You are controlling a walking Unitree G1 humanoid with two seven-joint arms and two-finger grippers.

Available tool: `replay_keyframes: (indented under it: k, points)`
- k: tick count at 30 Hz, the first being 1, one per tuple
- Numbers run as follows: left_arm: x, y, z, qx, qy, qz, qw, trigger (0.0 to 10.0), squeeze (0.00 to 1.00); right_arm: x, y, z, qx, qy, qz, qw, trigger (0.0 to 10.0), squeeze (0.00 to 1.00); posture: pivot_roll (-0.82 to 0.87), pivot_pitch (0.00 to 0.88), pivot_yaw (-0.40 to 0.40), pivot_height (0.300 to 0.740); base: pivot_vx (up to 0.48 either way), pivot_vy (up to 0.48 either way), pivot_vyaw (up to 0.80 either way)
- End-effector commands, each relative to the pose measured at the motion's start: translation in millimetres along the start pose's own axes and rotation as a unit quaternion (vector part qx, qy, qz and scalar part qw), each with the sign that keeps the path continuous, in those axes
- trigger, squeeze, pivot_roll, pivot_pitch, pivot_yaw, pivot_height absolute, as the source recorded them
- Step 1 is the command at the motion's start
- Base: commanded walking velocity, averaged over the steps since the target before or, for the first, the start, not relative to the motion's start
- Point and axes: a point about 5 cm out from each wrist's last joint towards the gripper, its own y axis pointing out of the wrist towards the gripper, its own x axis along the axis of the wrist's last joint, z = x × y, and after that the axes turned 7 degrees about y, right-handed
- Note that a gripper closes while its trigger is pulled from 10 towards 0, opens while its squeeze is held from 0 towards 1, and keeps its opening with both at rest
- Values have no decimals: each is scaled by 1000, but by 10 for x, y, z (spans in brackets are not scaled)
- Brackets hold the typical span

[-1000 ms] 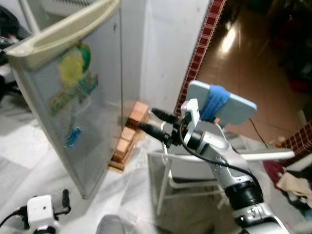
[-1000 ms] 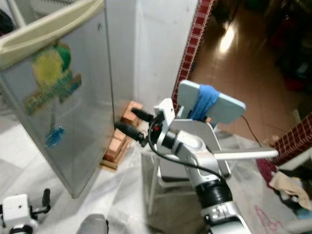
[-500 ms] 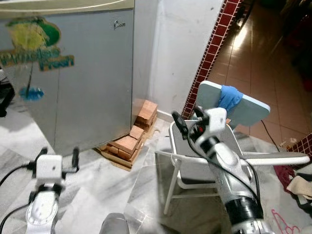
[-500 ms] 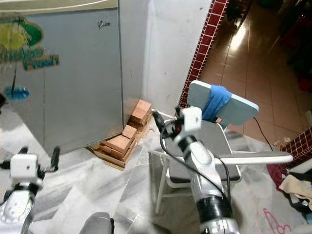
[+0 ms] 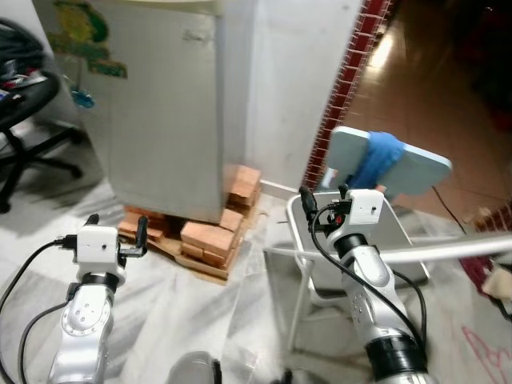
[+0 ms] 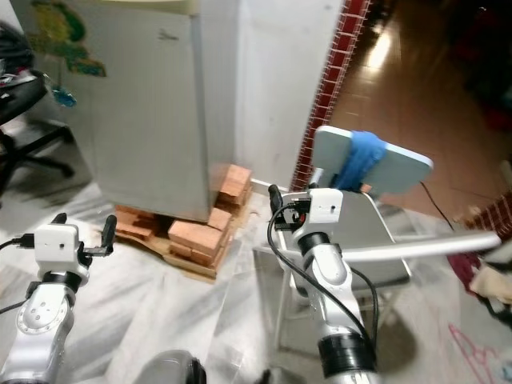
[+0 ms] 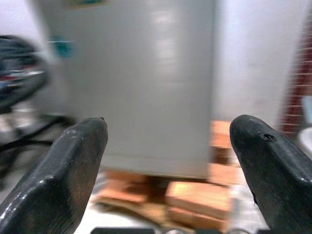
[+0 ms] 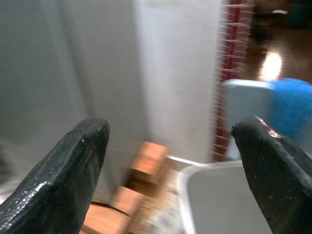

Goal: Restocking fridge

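Fridge ahead and to my left, door closed; both end effectors empty.

Head views: the fridge [image 5: 160,104] stands upright on bricks [image 5: 210,240], ahead-left; my left end effector [image 5: 116,232] is the nearer, my right end effector [image 5: 322,196] hovers over a grey chair [image 6: 376,232]. Left wrist view: fingers [image 7: 63,175] spread wide, fridge straight ahead. Right wrist view: fingers [image 8: 68,180] wide, fridge off to one side.
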Motion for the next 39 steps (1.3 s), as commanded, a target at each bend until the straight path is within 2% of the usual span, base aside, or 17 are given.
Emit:
replay_keyframes:
  k: [1, 3, 7, 8, 10, 13, 16, 21, 28, 33, 39]
  points:
    - [19, 14, 68, 2, 6, -2, 1000, 10000, 0, 57, 43, 15, -14, -19, -13, 1000, 10000, 0, 125, 0, -51, 740, 0, 480, 0]
    - [18, 13, 71, 2, 5, -1, 1000, 10000, 0, 60, 46, -5, -23, -30, -16, 999, 10000, 0, 125, 0, -51, 740, 0, 480, 0]
    - [-59, -50, 99, 7, -11, 13, 1000, 10000, 0, 35, 24, -104, -38, -1, -10, 999, 10000, 0, 117, 0, -57, 740, 0, 480, 0]
    - [-76, -69, 105, 11, -17, 17, 1000, 10000, 0, 51, 17, -122, -44, -12, -14, 999, 10000, 0, 113, 0, -59, 740, 0, 480, 0]
    - [-79, -74, 100, 11, -18, 18, 1000, 10000, 0, 57, 11, -126, -45, -19, -14, 999, 10000, 0, 109, 0, -59, 740, 0, 480, 0]
    - [-72, -71, 78, 8, -19, 17, 1000, 10000, 0, 66, -23, -88, -16, -32, -15, 999, 10000, 0, 104, 0, -60, 740, 0, 480, 0]
    - [-61, -54, 69, 9, -21, 15, 1000, 10000, 0, 57, -34, -85, -22, -12, -17, 1000, 10000, 0, 99, 0, -59, 740, 0, 480, 0]
    - [-56, -32, 63, 8, -25, 14, 1000, 10000, 0, 58, -37, -88, -22, -13, -13, 1000, 10000, 0, 90, 0, -61, 740, 0, 480, 0]
    - [-49, -4, 77, 12, -27, 13, 999, 10000, 0, 74, -42, -119, -17, -24, -14, 999, 10000, 0, 90, 0, -61, 740, 0, 480, -763]
    - [-58, -4, 79, 13, -22, 14, 1000, 10000, 0, 81, -50, -148, -14, -19, -15, 1000, 10000, 0, 88, 0, -54, 740, 0, 480, 0]
    - [-71, -11, -26, -7, -22, 15, 1000, 10000, 0, 91, -31, -125, -13, -16, -18, 1000, 10000, 0, 83, 0, -44, 740, 0, 480, 0]
